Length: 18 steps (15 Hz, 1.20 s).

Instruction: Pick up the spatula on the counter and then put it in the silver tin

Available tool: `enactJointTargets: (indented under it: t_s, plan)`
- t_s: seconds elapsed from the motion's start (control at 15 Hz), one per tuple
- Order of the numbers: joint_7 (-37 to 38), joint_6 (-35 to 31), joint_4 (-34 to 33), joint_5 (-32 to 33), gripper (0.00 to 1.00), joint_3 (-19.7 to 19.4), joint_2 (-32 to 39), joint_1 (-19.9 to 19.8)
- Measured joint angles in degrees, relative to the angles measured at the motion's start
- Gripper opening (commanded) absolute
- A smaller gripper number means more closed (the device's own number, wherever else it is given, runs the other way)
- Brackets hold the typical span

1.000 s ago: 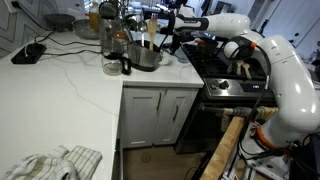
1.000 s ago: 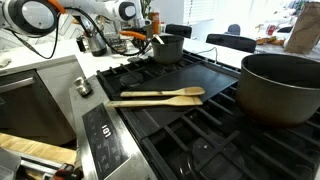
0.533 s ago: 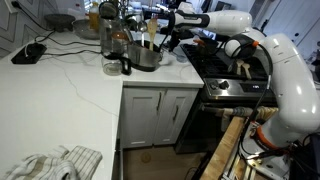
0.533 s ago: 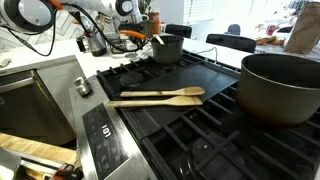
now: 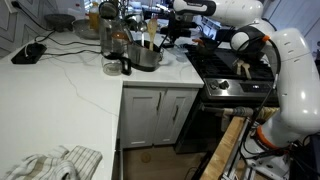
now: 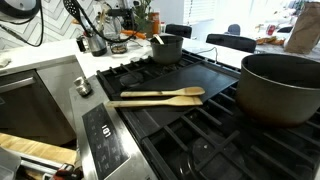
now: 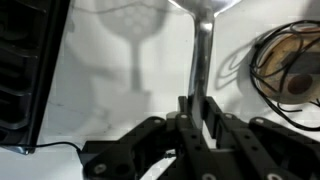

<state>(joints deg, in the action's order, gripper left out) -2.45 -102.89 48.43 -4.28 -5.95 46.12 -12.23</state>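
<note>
1. Kitchen: white desk (image 5: 70, 80) sat next to stove (image 5: 225, 65).
2. Spatula (image 5: 150, 30) stood in silver tin (image 5: 147, 58), on desk by stove.
3. Jaws looked narrow in wrist view; holding a shiny metal utensil.

The silver tin (image 5: 147, 58) is shiny metal, the spatula (image 5: 150, 33) pale matt wood, the counter (image 5: 60, 85) smooth white.
</note>
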Motion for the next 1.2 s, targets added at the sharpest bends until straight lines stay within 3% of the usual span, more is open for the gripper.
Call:
enactJointTargets:
  t_s: [0.27, 0.47, 1.07, 1.13, 1.2]
  plan:
    - [8.1, 3.3, 3.5, 0.2, 0.05, -0.9, -5.1, 1.8]
    - [12.6, 9.9, 6.5, -1.2, 0.05, -0.6, -9.8, 2.7]
    - [27.3, 30.8, 9.1, -16.1, 0.05, 0.1, -19.4, 2.1]
    - [29.2, 31.5, 9.0, -18.2, 0.20, 0.1, -19.4, 1.8]
    - [30.5, 31.9, 9.0, -20.7, 0.20, 0.1, -19.2, 1.3]
